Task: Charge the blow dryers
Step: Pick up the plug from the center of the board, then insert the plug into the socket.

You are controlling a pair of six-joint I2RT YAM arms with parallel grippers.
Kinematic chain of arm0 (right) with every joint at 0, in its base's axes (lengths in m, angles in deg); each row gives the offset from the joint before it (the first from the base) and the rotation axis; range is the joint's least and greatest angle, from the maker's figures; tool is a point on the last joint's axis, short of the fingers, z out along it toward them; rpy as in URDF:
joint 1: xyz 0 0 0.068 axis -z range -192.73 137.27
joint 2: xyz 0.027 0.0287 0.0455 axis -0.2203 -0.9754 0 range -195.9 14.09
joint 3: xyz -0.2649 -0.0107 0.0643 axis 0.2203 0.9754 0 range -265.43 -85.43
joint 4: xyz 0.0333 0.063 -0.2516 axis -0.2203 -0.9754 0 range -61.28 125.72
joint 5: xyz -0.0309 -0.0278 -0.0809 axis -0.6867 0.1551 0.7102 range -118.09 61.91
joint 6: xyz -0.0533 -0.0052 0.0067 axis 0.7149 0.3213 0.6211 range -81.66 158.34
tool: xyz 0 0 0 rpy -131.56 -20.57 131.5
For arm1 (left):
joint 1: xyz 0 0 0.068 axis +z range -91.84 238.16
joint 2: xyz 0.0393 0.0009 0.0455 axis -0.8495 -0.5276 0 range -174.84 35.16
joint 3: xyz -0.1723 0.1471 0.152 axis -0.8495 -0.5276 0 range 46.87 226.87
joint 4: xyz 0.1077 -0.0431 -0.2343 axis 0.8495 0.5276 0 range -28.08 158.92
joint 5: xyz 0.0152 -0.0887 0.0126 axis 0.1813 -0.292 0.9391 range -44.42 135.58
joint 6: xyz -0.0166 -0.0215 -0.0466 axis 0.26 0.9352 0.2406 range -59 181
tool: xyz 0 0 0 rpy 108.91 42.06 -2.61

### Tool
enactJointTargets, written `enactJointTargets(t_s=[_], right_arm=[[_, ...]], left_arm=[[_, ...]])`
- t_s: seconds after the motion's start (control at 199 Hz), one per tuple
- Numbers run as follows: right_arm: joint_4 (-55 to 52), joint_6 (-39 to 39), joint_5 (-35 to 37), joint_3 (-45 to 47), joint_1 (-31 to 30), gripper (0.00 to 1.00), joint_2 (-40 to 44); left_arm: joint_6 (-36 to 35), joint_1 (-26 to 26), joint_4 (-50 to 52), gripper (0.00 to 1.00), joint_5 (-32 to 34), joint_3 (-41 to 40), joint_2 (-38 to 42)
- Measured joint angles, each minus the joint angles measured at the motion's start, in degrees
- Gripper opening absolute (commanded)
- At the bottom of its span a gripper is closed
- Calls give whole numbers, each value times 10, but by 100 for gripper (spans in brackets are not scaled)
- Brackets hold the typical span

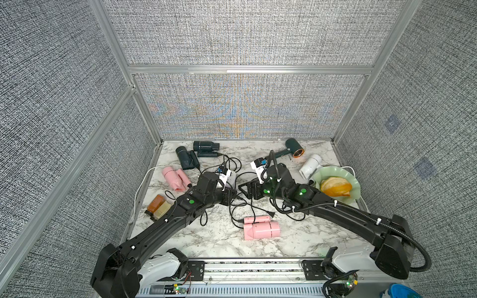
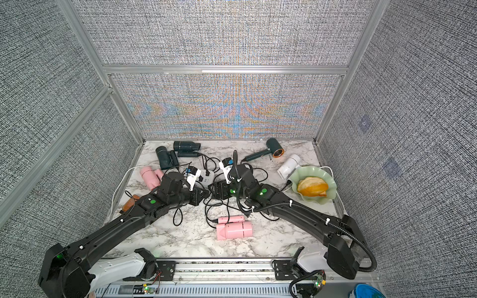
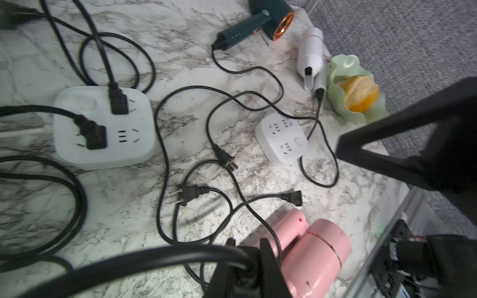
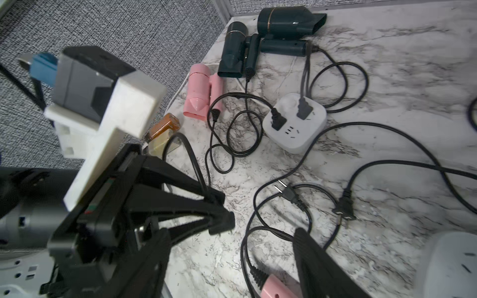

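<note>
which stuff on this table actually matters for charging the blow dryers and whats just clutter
For the job: front pink dryer; left pink dryer; rear teal dryer; second teal dryer; green copper-ringed dryer; white dryer; power strip with two plugs in; second power strip; black cord gripped by the left end effector.
Lying about: amber bottle; green dish; orange fruit in it.

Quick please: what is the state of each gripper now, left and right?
Left gripper: closed on a black cord.
Right gripper: open, holding nothing.
</note>
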Motion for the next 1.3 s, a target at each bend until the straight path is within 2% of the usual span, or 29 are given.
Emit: enactJointTargets(t_s=[0.201, 0.457, 0.828, 1.3], right_arm=[[1, 13, 22, 44, 1, 98, 39], [5, 19, 52, 76, 2, 99, 83], [-2, 19, 76, 99, 2, 99, 100], [-2, 21, 75, 93, 2, 99, 91]], left_arm=[[-21, 10, -30, 9, 74, 28, -70], [-49, 22, -103, 10, 132, 42, -153], [-69, 56, -208, 11, 152, 42, -235], [-93, 61, -298, 11, 166, 33, -303]])
